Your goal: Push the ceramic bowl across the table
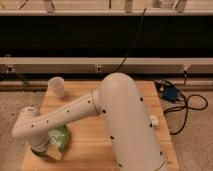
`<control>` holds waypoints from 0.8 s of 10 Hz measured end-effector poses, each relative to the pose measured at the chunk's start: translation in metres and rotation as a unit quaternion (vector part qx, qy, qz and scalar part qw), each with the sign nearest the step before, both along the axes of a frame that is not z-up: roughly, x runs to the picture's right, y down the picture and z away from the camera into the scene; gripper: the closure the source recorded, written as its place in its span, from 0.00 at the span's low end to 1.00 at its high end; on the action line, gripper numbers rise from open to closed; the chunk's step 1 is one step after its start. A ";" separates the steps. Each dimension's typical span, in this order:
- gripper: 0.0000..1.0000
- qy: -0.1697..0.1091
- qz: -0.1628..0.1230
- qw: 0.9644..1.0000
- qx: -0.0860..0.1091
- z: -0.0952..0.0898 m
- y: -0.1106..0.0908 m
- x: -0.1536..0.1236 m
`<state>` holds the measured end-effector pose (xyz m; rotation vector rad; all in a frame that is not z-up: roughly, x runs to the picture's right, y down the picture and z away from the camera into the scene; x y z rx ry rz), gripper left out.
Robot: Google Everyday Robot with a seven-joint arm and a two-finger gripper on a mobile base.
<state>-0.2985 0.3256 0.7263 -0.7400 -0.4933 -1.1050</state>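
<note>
The bright-green ceramic bowl (59, 137) sits near the front left corner of the light-brown wooden table (87, 145). My white arm reaches from the right across the table and bends down at the left. My gripper (46, 149) is low at the bowl's near-left side, over its rim and hiding part of it. It looks to be touching the bowl.
A tall translucent whitish cup (56, 86) stands at the table's back left corner. A blue box (169, 93) with black cables lies on the speckled floor to the right. A dark wall with a rail runs behind the table.
</note>
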 end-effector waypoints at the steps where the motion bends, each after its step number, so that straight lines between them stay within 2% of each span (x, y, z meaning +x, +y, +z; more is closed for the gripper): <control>1: 0.20 -0.005 -0.002 1.000 0.000 -0.002 0.001 -0.003; 6: 0.21 -0.042 -0.017 0.999 -0.009 -0.015 0.012 -0.021; 7: 0.24 -0.044 -0.016 0.999 -0.011 -0.016 0.013 -0.022; 8: 0.34 -0.039 -0.012 0.999 -0.005 -0.018 0.010 -0.021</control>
